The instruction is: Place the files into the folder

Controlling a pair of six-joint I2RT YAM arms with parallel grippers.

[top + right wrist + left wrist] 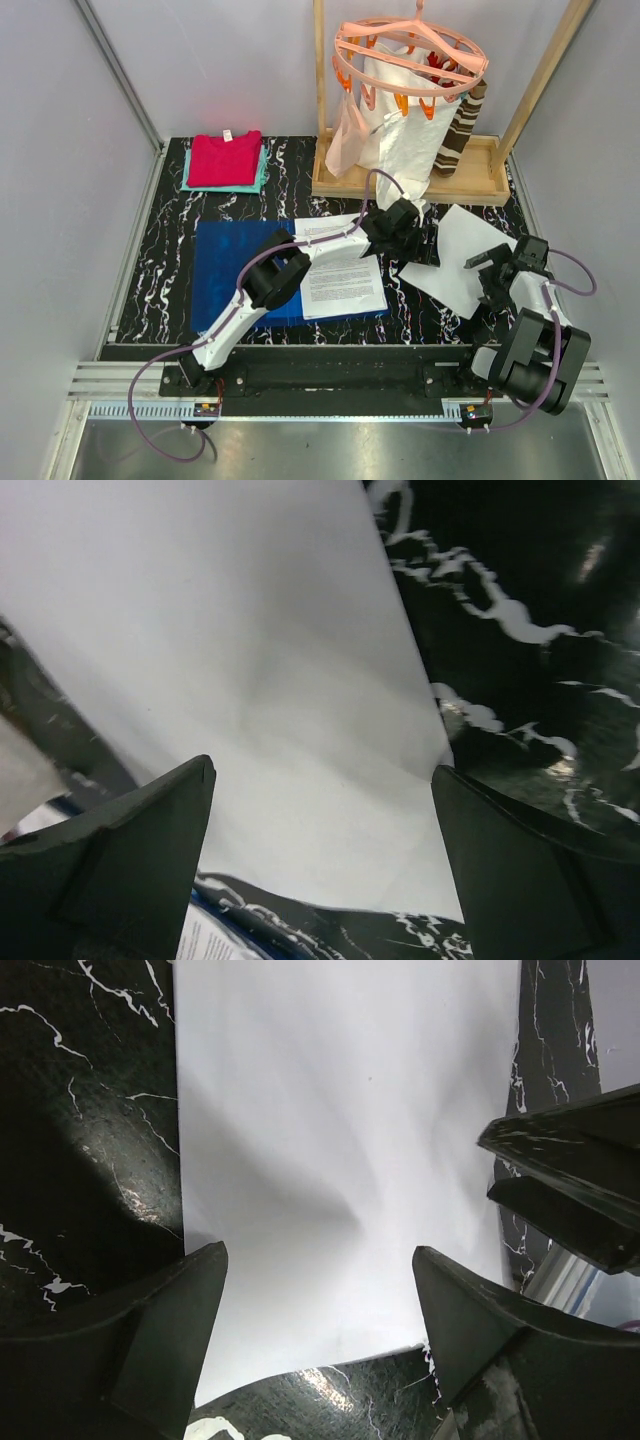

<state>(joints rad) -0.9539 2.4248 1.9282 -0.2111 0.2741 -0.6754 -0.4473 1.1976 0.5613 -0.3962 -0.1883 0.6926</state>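
The blue folder [235, 272] lies flat on the marbled table, left of centre. White files with printed text [340, 272] rest on its right half. Another white sheet [455, 262] lies face down on the table to the right; it fills the left wrist view [340, 1130] and the right wrist view [230, 650]. My left gripper [415, 250] hovers at this sheet's left corner, open [320, 1260], with nothing between its fingers. At the sheet's right side my right gripper [484, 276] is wide open [325, 770] and empty. A bit of the table shows between the folder and this sheet.
Folded red and teal cloths [226, 160] sit at the back left. A wooden rack [405, 185] with a pink peg hanger [410, 50] and hanging white garments stands at the back right, close behind the left gripper. The right arm [570, 1180] shows beside the sheet.
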